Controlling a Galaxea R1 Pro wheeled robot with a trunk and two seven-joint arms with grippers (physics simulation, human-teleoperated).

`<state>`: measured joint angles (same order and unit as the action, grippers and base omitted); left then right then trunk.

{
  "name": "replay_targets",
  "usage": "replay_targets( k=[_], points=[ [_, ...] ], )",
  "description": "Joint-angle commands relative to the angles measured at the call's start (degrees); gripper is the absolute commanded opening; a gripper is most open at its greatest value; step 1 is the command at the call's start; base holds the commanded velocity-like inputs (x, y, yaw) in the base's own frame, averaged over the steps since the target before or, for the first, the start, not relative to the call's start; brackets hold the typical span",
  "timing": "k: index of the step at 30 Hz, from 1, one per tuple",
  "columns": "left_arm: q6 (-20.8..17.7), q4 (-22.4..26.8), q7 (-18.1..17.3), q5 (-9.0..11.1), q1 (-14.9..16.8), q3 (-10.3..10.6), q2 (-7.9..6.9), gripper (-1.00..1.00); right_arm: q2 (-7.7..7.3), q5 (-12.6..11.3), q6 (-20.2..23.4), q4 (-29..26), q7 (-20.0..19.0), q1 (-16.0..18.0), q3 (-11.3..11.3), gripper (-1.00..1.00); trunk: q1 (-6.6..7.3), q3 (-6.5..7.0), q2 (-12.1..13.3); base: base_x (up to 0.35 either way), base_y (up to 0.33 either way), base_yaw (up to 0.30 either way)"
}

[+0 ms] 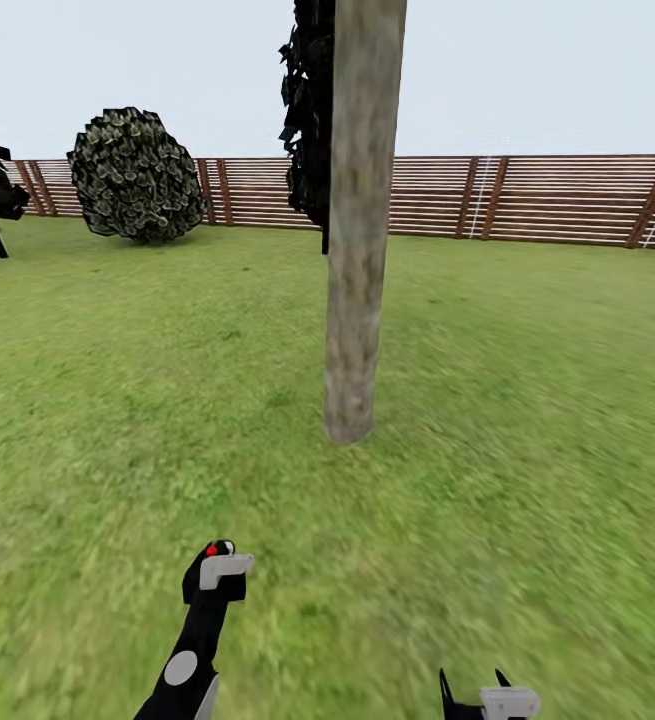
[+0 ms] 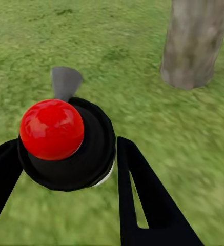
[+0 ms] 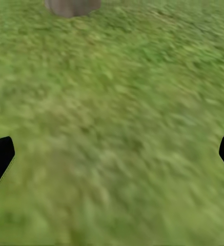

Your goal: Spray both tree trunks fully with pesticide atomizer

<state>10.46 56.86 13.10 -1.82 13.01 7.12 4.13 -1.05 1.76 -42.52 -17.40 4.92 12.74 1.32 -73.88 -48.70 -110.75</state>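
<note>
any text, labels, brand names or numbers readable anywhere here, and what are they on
None: no readable text in any view.
The atomizer held in the left gripper shows a plain red cap and black body, no label facing the camera.
The tree trunk, fence and round bush carry no signs or numbers.
The right gripper over the grass bears no markings.

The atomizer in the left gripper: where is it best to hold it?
Grip the black round body of the atomizer below its red cap, from the two sides, as the left gripper does: this leaves cap and grey nozzle free, toward the tree trunk.
</note>
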Motion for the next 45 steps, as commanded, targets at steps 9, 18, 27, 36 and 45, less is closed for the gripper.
replay_targets(
  k=[9, 18, 27, 36, 45],
  points=[
    [0.0, 0.0, 0.0, 0.0, 0.0, 0.0, 0.00, -1.00, 0.00, 0.0, 0.0, 0.0, 0.0, 0.0, 0.0, 1.00, 0.00, 0.00, 0.0, 0.341, 0.072, 0.000],
    [0.0, 0.0, 0.0, 0.0, 0.0, 0.0, 0.00, -1.00, 0.00, 0.0, 0.0, 0.0, 0.0, 0.0, 0.0, 1.00, 0.00, 0.00, 0.0, 0.340, 0.072, 0.000],
    [0.0, 0.0, 0.0, 0.0, 0.0, 0.0, 0.00, -1.00, 0.00, 0.0, 0.0, 0.0, 0.0, 0.0, 0.0, 1.00, 0.00, 0.00, 0.0, 0.340, 0.072, 0.000],
    [0.0, 0.0, 0.0, 0.0, -0.1, 0.0, 0.00, -1.00, 0.00, 0.0, 0.0, 0.0, 0.0, 0.0, 0.0, 1.00, 0.00, 0.00, 0.0, 0.340, 0.073, 0.000],
    [0.0, 0.0, 0.0, 0.0, -0.1, 0.0, 0.00, -1.00, 0.00, 0.0, 0.0, 0.0, 0.0, 0.0, 0.0, 1.00, 0.00, 0.00, 0.0, 0.340, 0.072, 0.000]
  ],
)
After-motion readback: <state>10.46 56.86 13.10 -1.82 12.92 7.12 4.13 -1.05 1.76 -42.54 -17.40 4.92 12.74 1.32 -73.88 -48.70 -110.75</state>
